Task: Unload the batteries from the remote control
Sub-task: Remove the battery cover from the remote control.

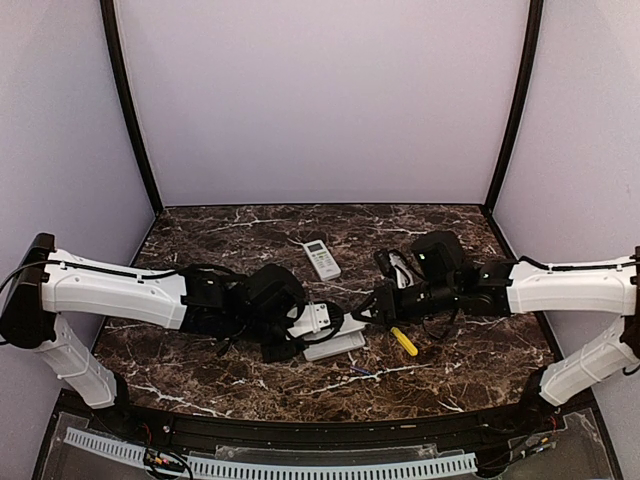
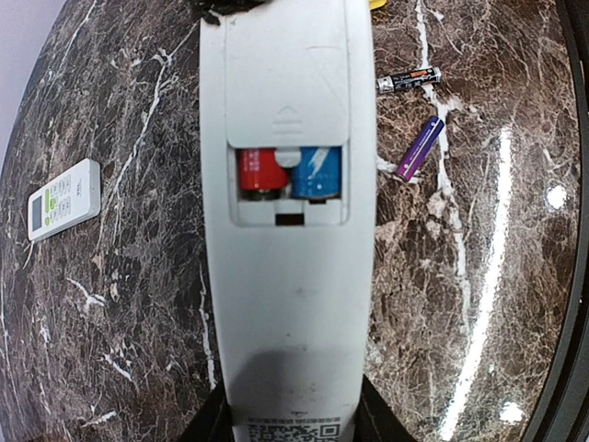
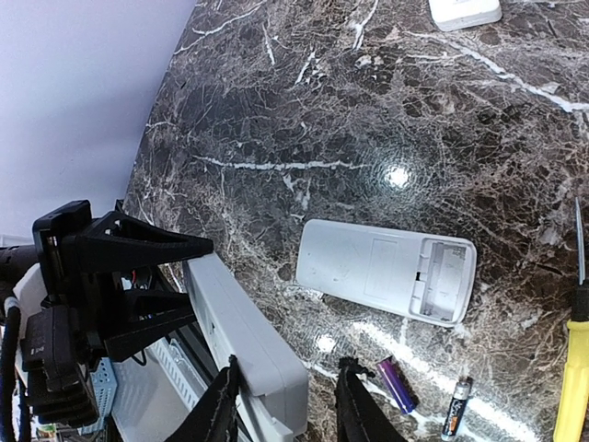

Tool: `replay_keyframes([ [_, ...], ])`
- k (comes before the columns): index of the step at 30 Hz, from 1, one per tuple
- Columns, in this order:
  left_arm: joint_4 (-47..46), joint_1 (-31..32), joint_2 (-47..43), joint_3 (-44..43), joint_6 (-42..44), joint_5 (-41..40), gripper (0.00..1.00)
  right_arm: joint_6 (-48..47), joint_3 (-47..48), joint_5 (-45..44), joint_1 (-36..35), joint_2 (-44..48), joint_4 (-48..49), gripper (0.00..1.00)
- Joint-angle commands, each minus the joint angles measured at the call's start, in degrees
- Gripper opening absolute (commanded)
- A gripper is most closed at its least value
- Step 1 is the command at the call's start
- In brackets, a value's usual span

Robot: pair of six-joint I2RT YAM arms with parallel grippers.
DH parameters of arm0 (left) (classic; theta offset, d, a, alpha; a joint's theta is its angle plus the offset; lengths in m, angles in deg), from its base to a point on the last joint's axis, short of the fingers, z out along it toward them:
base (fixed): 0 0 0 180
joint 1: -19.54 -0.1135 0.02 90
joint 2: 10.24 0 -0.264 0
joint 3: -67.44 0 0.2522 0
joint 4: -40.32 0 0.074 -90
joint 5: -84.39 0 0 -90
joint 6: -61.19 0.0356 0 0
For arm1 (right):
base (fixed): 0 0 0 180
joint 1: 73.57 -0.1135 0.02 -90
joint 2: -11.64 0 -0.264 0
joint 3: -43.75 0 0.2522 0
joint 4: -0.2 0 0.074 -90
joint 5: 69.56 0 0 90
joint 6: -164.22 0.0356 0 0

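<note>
My left gripper (image 2: 290, 416) is shut on the near end of a white remote control (image 2: 287, 276), held back side up above the table. The remote's cover (image 2: 287, 92) is slid partway off. One red battery (image 2: 260, 171) and one blue battery (image 2: 317, 171) show in the open slot. My right gripper (image 3: 287, 398) is open around the remote's far end (image 3: 248, 341). Its left finger touches the remote's side, and its right finger stands a little apart. In the top view the two grippers meet at the remote (image 1: 318, 320) mid-table.
A second white remote (image 3: 386, 267) lies back up with its compartment bare. Beside it lie a purple battery (image 3: 396, 383), a black battery (image 3: 456, 407) and a yellow-handled screwdriver (image 3: 572, 378). A third remote (image 1: 321, 258) lies face up farther back.
</note>
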Motion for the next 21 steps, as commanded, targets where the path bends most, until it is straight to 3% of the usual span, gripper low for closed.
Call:
replay_keyframes([
  [1,-0.05,0.3,-0.12,0.11,0.23,0.16,0.22,-0.46,-1.15,-0.97,0.71,1.82,-0.73,0.34],
  [7,0.04,0.3,0.06,0.03,0.19,0.08,0.22,-0.21,-1.85,-0.5,1.17,2.82,-1.14,0.29],
  [13,0.03,0.3,0.15,0.01,0.2,-0.06,0.22,0.6,-2.86,0.45,1.83,3.83,-0.26,0.12],
  [21,0.22,0.3,0.41,-0.01,0.19,-0.24,0.22,2.4,-4.2,2.85,3.09,5.39,1.84,0.04],
])
